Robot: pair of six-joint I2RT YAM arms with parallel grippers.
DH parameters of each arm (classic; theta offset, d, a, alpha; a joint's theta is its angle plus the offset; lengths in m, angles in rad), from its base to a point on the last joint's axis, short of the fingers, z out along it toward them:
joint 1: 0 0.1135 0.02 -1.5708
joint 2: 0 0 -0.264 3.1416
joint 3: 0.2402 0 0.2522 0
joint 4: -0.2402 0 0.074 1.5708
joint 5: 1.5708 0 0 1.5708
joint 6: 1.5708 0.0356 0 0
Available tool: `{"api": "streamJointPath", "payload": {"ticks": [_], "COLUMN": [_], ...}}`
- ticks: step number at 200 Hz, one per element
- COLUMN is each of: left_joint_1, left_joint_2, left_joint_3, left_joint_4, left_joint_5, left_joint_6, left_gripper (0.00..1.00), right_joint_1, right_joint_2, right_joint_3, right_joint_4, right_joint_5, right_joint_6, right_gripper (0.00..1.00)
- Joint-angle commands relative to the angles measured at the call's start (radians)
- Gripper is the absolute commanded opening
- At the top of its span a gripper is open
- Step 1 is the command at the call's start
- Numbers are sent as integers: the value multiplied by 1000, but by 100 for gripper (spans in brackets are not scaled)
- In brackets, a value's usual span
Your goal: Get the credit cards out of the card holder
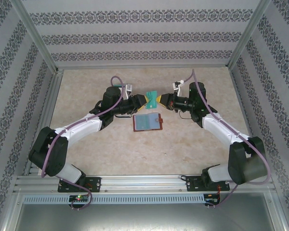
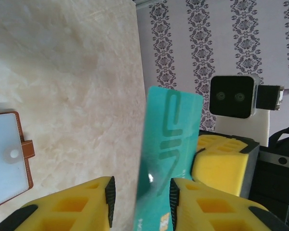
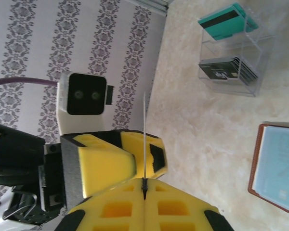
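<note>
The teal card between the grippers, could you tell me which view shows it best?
Left wrist: the teal card shows its broad printed face up close. Right wrist sees it edge-on; top external shows it small.

We see a teal card (image 2: 171, 139) beyond the brown, pale-blue-lined card holder (image 1: 148, 122), yellow pads (image 2: 77, 207) flanking it, beige marbled table (image 1: 183, 144) beneath.

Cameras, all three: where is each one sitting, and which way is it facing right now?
Top external: above and behind the arms, looking down on the table; both arms show, left gripper and right gripper meeting at the teal card.
Left wrist: on the left arm, facing the right gripper; own yellow fingers straddle the card.
Right wrist: on the right arm, facing the left gripper; own fingers pinch the card.
Shared: both wrist views show the card holder.
</note>
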Motion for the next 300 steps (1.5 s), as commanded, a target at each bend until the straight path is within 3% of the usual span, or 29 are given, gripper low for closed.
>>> {"api": "streamJointPath", "payload": {"ticks": [1, 101, 124, 141, 156, 200, 254, 300], "left_joint_1": [11, 25, 25, 25, 26, 48, 102, 102], "left_joint_2": [3, -5, -6, -9, -16, -54, -170, -112], "left_joint_3": [-13, -35, -35, -38, -41, -40, -8, 276], "left_joint_4": [42, 119, 128, 136, 132, 46, -295, -781], "left_joint_5": [14, 26, 33, 33, 25, 3, -238, -437], "left_joint_6": [1, -36, -39, -40, -38, 1, 120, 683], "left_gripper": [37, 18, 6, 0, 0, 0, 0, 0], "right_joint_1": [-4, -5, -5, -5, -7, -27, -21, -1], "right_joint_2": [18, 65, 72, 73, 75, 52, -14, -60], "right_joint_3": [-10, -39, -45, -47, -47, -61, -48, -67], "right_joint_4": [96, 144, 153, 152, 144, 91, -99, -136], "right_joint_5": [-44, -77, -77, -74, -68, -32, 89, 185], "right_joint_6": [47, 57, 60, 57, 53, 20, -104, -174], "right_gripper": [0, 0, 0, 17, 46, 97, 98, 98]}}
